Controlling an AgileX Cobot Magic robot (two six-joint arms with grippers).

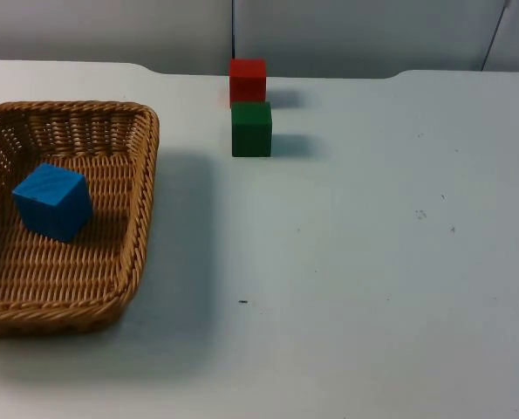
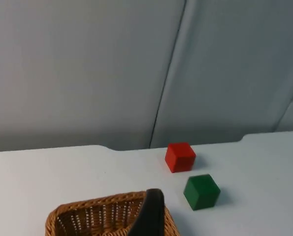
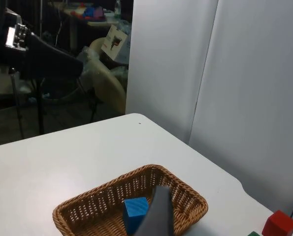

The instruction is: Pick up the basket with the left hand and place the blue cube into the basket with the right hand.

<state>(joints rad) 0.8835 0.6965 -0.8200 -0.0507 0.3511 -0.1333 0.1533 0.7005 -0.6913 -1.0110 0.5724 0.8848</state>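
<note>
Top view: blue cube (image 1: 53,202) sits inside the basket (image 1: 142,188) at the table's (image 1: 372,262) left edge. Left wrist view: left gripper (image 2: 148,216) is held high up, well short of the basket, grip state unclear. Right wrist view: right gripper (image 3: 156,216) hangs over the basket, cube just beside it, can't tell either.

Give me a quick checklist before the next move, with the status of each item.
1. Blue cube inside the basket: ok.
2. Basket resting flat on the table: ok.
3. Red cube and green cube outside the basket: ok.
4. Left gripper fingers open: cannot tell.
5. Right gripper fingers open: cannot tell.
</note>
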